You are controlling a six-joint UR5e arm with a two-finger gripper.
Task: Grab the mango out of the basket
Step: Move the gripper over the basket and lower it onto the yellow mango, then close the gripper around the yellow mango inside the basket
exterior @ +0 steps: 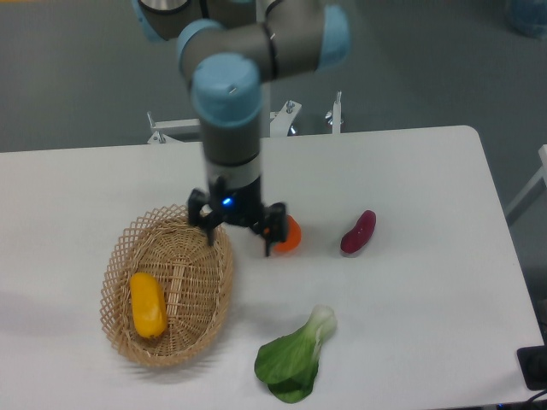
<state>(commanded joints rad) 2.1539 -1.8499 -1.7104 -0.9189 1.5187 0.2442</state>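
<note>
The spread, empty pincer (238, 234) hangs over the basket (167, 284) rim; the mango (147, 304) lies lengthwise below-left.

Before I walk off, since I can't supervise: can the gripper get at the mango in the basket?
Probably yes. The mango lies uncovered in the open basket, nothing over it, and the open gripper hangs by the basket's far rim.

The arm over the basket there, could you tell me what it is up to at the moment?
The gripper hangs open and empty over the right rim of the basket. The mango lies untouched in the basket's lower left. An orange, a purple vegetable and a leafy green sit on the table.
</note>
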